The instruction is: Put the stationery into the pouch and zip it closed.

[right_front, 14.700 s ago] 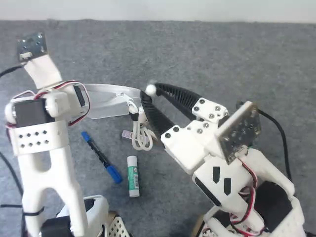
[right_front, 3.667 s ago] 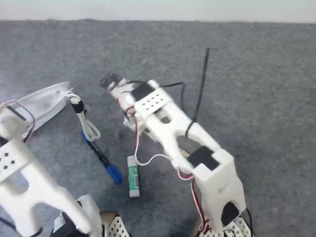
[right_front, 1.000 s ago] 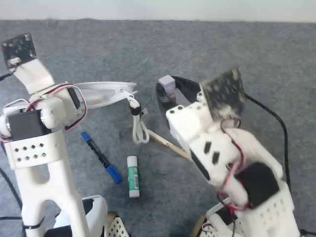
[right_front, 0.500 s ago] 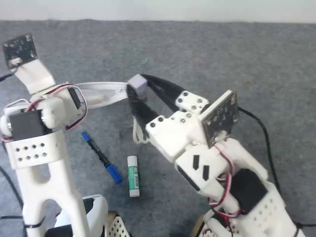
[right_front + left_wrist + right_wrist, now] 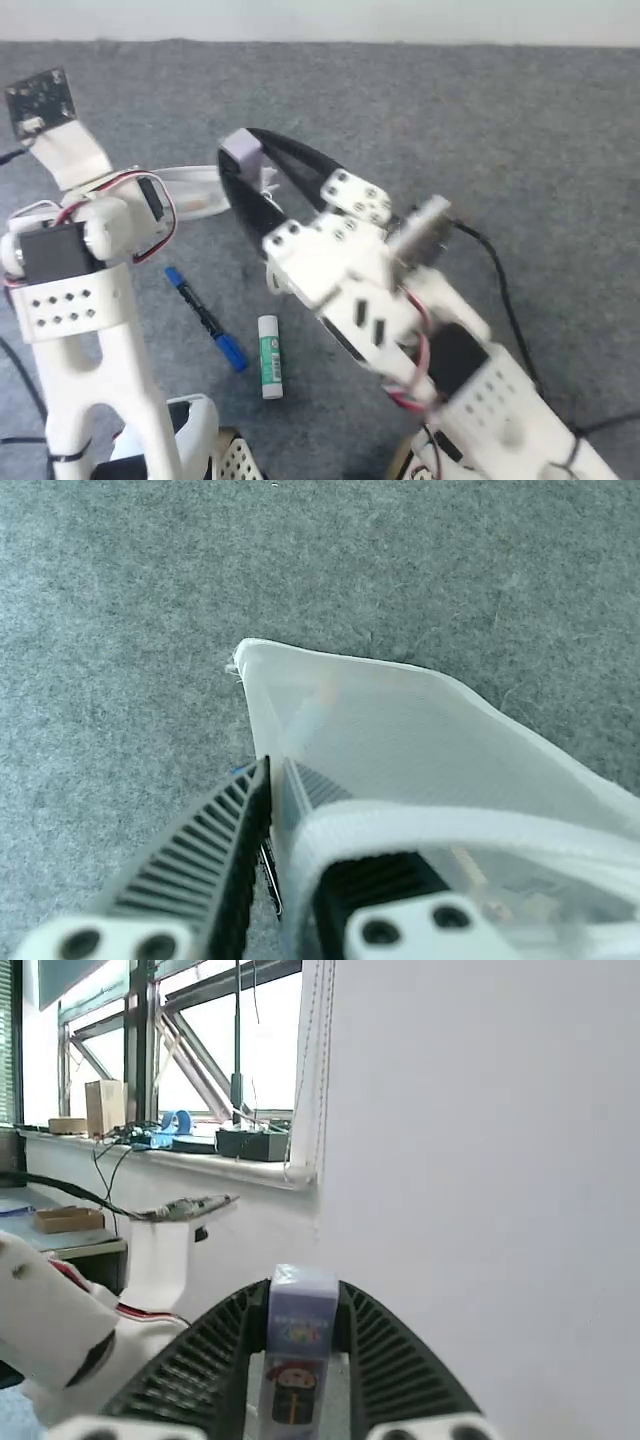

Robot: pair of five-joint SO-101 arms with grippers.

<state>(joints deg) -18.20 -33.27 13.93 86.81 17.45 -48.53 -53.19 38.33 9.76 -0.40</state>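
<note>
since half a second ago the right gripper (image 5: pixel 238 162) has swung left, clenched on the lavender eraser (image 5: pixel 240 148), above the translucent pouch (image 5: pixel 195 188). the left gripper (image 5: pixel 278 772) pinches the pouch's edge; something pale lies inside, unclear what. a blue marker (image 5: pixel 205 318) and glue stick (image 5: pixel 269 357) lie on the carpet (image 5: pixel 480 120); the right arm hides the pouch's mouth.
</note>
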